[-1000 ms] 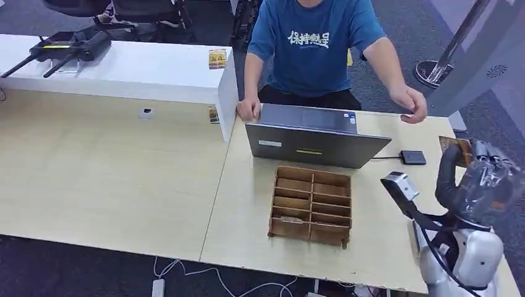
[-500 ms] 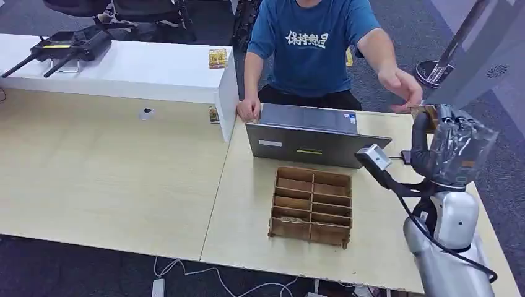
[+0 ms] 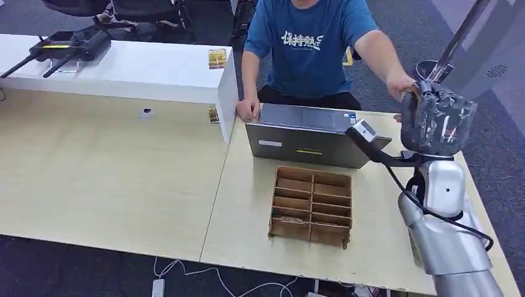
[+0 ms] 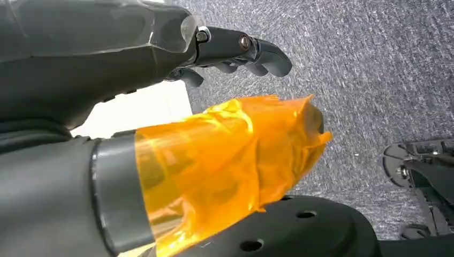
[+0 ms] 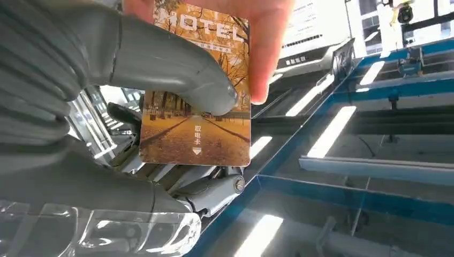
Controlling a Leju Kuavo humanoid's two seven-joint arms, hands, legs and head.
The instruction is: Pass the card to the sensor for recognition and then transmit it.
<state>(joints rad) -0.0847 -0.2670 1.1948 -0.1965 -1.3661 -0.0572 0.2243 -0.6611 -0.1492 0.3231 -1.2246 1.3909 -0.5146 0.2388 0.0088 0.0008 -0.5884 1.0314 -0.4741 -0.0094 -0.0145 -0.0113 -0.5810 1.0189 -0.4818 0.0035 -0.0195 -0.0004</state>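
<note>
My right hand [image 3: 436, 117] is raised above the table's far right corner, and its thumb [image 5: 176, 69] presses a brown hotel card [image 5: 195, 123] against the fingers. The card shows an autumn avenue and the word HOTEL. A person's fingers [image 5: 267, 48] pinch the same card at its other end. In the head view the person's hand [image 3: 399, 86] meets my right hand at the card's edge [image 3: 413, 90]. My left hand [image 4: 160, 107] hangs over grey carpet. Its thumb is wrapped in orange tape, its dark fingers [image 4: 241, 48] are spread away from the thumb, and it holds nothing.
A person in a blue shirt [image 3: 309, 49] sits behind a grey laptop [image 3: 312, 145]. A wooden divided tray [image 3: 311, 204] stands in front of the laptop. A white counter [image 3: 124, 68] at the back left carries another card [image 3: 217, 59] and black controllers [image 3: 68, 46].
My right arm has lifted the card from beside the table edge up and toward the person. The person's hand has come over and taken hold of the card.
</note>
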